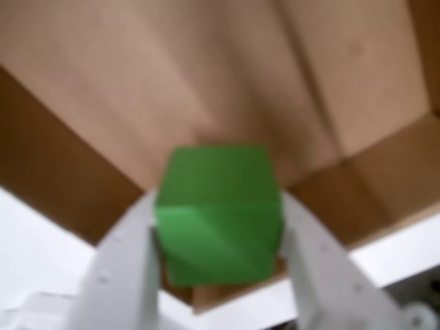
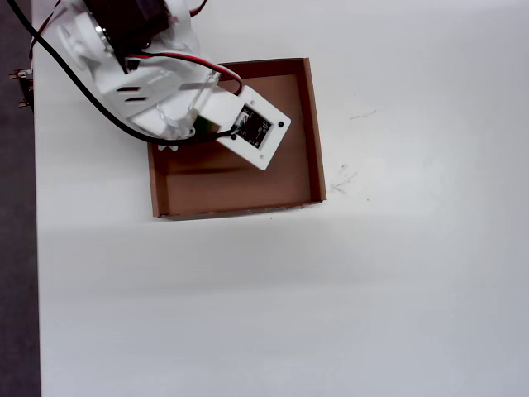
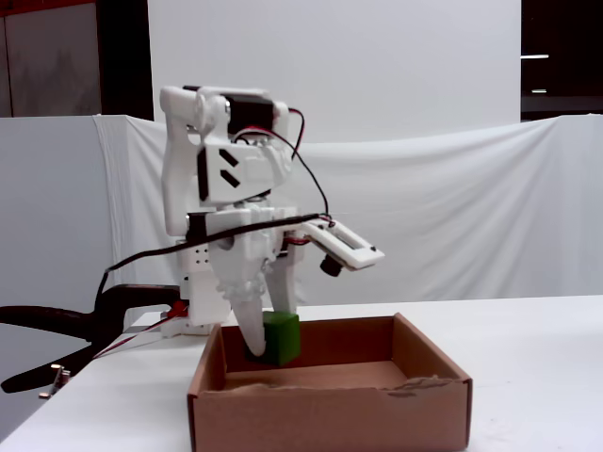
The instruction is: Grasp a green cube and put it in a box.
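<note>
Pinching green cube [image 3: 281, 339] between gripper [image 1: 218, 240] fingers, low inside box [image 3: 429, 395] near back wall. Grasp and carry done; release and retreat left, judging by pose.

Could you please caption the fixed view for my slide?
Gripper lowers the green cube into the box.

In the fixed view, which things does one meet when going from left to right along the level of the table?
Black clamp handle → base of the white arm → hand closed on the green cube → far right wall of the cardboard box → bare white table.
</note>
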{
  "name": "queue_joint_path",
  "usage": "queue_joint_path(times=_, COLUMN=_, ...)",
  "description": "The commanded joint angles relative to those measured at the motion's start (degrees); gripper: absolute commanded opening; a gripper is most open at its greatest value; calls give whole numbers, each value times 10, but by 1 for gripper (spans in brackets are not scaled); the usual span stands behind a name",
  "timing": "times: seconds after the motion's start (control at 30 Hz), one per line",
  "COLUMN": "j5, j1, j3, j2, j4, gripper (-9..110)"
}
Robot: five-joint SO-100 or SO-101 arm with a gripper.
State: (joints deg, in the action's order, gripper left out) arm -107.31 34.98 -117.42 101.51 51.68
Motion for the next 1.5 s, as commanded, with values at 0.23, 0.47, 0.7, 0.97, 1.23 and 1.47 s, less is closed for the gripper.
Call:
queue_joint_path(times=0.23, j5=1, j1=4, j3=-14, j2=4, j4=-53, gripper=12)
queue_joint_path(times=0.47, j5=1, j1=5, j3=-33, j2=7, j4=-72, gripper=13)
queue_joint_path(times=0.7, j5=3, j1=9, j3=-66, j2=12, j4=-112, gripper=13)
queue_joint_path(times=0.97, j5=10, j1=18, j3=-59, j2=30, j4=-53, gripper=13)
queue_joint_path(times=1.23, j5=10, j1=18, j3=-68, j2=33, j4=-58, gripper=13)
queue_joint_path(times=1.47, j5=10, j1=11, j3=-83, j2=33, j4=-89, gripper=15)
